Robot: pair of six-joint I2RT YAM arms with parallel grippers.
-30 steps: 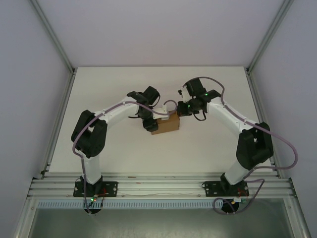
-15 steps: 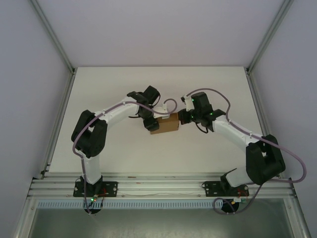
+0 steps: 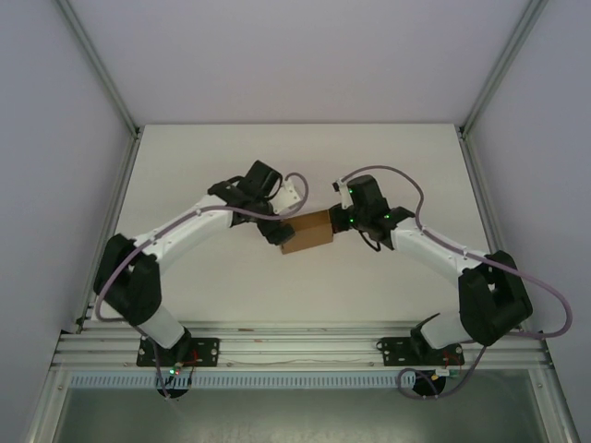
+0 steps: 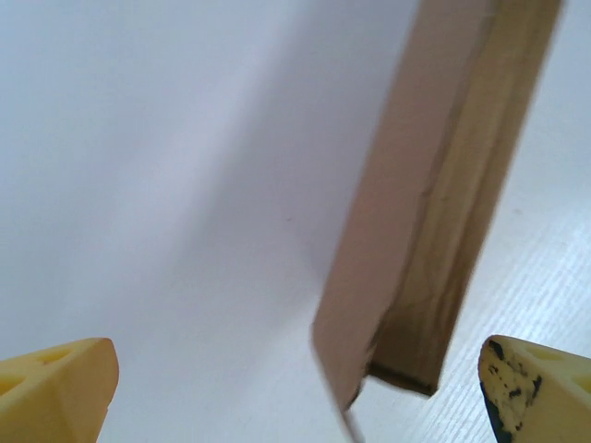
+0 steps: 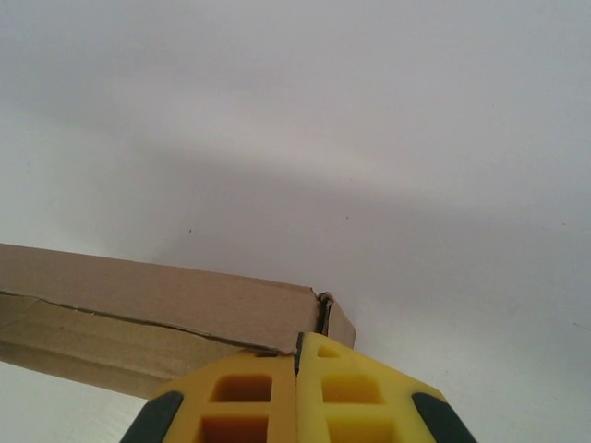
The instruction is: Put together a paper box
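The paper box [image 3: 308, 232] is a small, low brown cardboard box held up above the white table. In the left wrist view the paper box [image 4: 434, 212] runs away from the camera, its near end lying ahead of the fingers and off to the right. My left gripper [image 4: 295, 401] is open wide, nothing between its yellow fingertips [image 4: 57, 388]. In the top view the left gripper [image 3: 279, 231] sits at the box's left end. My right gripper [image 5: 297, 355] is shut, its tips pinching the paper box's wall near the corner. From above, the right gripper [image 3: 340, 221] is at the box's right end.
The white table [image 3: 185, 268] spreads out on every side of the box. Grey enclosure walls and aluminium posts [image 3: 489, 83] border it. A metal rail [image 3: 295, 346] with both arm bases runs along the near edge.
The left arm has swung its elbow out to the left and its wrist has turned at the box's left end. The right gripper has stayed at the box's right end.
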